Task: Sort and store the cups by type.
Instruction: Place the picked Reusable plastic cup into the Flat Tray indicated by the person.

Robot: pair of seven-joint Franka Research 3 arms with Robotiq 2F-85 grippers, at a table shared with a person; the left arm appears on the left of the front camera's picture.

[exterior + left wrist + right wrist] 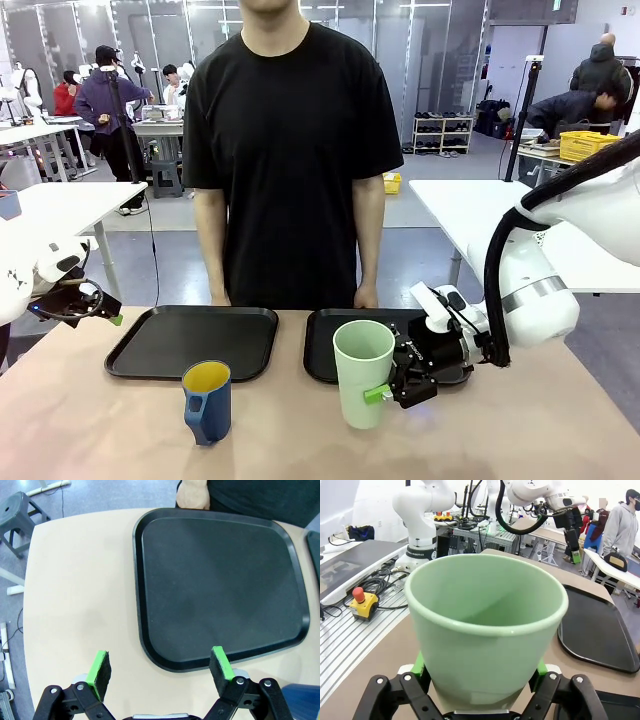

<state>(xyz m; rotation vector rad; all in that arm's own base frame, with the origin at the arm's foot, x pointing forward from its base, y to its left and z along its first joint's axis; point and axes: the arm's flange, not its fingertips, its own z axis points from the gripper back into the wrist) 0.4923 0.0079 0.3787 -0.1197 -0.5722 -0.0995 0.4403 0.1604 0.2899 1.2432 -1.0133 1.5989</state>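
On table (100, 420), tumbler (362, 370) inside right claw (372, 390)

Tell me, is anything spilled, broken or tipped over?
Nothing stands out. The green tumbler stands upright between the fingers of the right gripper. The blue mug stands upright on the table. The left tray and the right tray lie flat.

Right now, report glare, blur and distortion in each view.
Front view: even light, blue mug sharp. Left wrist view: soft sheen across black tray, no blur. Right wrist view: green tumbler looms, stretched by the wide lens, glints on its rim.
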